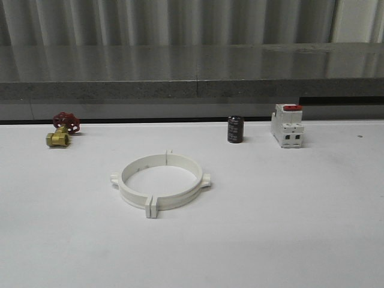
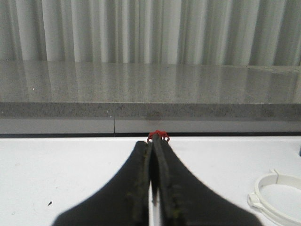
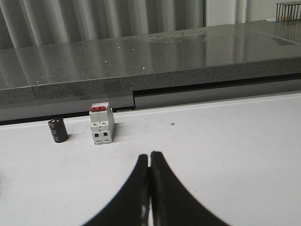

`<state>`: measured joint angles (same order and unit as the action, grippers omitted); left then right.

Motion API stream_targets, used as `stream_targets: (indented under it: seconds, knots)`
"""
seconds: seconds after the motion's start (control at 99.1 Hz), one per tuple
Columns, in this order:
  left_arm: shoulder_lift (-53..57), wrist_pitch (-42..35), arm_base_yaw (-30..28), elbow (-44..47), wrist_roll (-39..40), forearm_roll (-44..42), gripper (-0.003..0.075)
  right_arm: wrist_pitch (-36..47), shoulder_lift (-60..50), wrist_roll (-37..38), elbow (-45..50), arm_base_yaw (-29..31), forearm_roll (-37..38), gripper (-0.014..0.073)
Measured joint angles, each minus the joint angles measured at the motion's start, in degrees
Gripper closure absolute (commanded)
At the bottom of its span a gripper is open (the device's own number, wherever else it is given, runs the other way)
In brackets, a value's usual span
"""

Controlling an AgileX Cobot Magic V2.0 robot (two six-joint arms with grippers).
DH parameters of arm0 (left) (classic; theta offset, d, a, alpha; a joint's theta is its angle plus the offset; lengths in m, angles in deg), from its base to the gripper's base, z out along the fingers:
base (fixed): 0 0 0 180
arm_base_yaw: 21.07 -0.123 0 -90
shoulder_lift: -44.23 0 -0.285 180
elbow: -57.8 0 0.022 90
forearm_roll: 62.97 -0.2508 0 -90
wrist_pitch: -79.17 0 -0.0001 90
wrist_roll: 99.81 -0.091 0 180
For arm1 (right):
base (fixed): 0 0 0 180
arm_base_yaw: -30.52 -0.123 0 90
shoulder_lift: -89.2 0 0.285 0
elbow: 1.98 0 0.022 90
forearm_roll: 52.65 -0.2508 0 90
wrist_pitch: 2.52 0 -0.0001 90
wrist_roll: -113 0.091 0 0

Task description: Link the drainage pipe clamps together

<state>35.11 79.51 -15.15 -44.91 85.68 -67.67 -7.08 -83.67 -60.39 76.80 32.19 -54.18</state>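
The two white drainage pipe clamps lie on the white table as one closed ring, their end tabs pressed together at the near and far sides and a lug sticking out on each flank. An edge of that ring also appears in the left wrist view, off to the side of the fingers. My left gripper is shut with nothing between its black fingers and hangs above bare table. My right gripper is shut too and empty, over bare table, apart from the ring.
A brass valve with a red handwheel stands at the table's back left; its red wheel peeks over the left fingertips. A black capacitor and a white switch with a red top stand at the back right. A grey ledge runs behind.
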Motion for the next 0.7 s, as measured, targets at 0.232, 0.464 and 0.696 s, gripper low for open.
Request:
stream_targets:
  seconds: [0.232, 0.464, 0.696]
  knots:
    - [1.58, -0.34, 0.00, 0.00, 0.00, -0.14, 0.0741, 0.00, 0.00, 0.00, 0.00, 0.00, 0.00, 0.0662]
    - [1.58, -0.34, 0.00, 0.00, 0.00, -0.14, 0.0741, 0.00, 0.00, 0.10, 0.00, 0.00, 0.00, 0.0662]
    - [1.58, -0.34, 0.00, 0.00, 0.00, -0.14, 0.0741, 0.00, 0.00, -0.01, 0.00, 0.00, 0.00, 0.0662]
